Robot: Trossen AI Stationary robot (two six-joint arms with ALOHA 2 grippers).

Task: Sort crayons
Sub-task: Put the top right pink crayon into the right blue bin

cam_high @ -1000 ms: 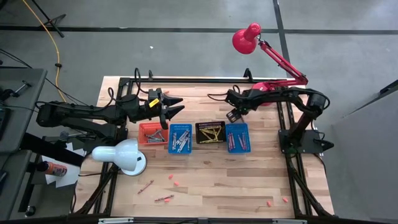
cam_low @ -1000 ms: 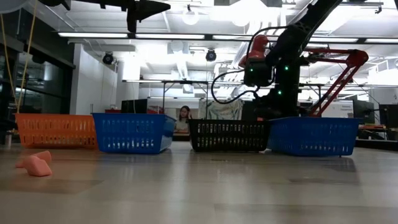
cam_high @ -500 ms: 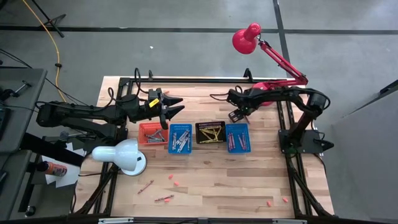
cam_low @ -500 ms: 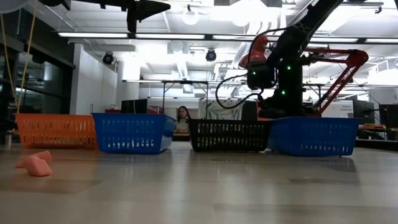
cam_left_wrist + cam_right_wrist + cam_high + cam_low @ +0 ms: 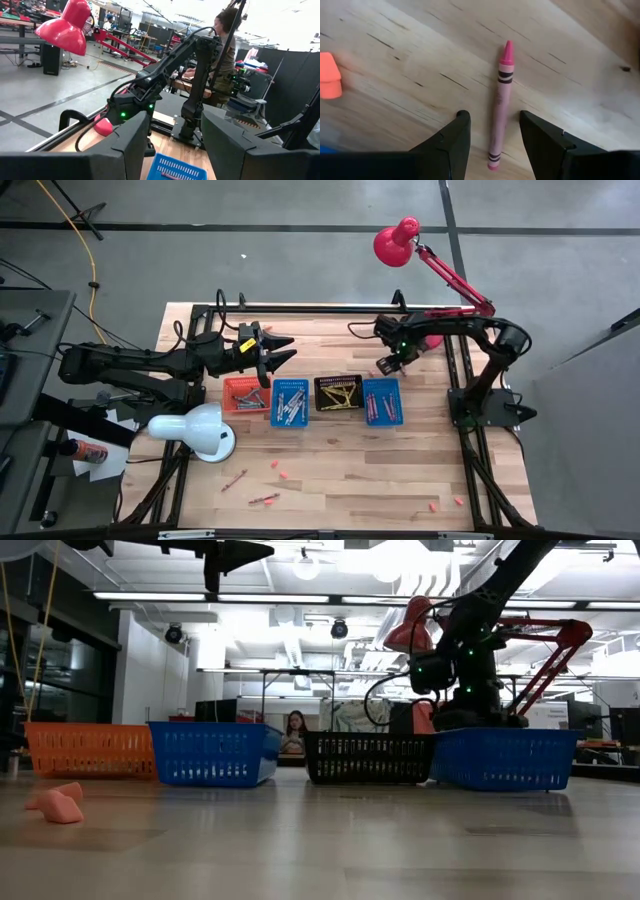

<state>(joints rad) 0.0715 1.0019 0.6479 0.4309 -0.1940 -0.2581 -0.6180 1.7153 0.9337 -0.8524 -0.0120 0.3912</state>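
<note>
Pink crayon (image 5: 499,106) lies flat on the bare wooden table (image 5: 340,470) behind the row of baskets, directly under the right gripper (image 5: 492,137), whose empty fingers stand apart on either side of it. A clean pickup likely means dropping straight down and pinching mid-shaft. Across the table, the left gripper (image 5: 283,352) is held level and open, high up behind the baskets, waiting.

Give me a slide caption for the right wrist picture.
Right gripper, open, poised over a pink crayon lying on the wooden table.
</note>
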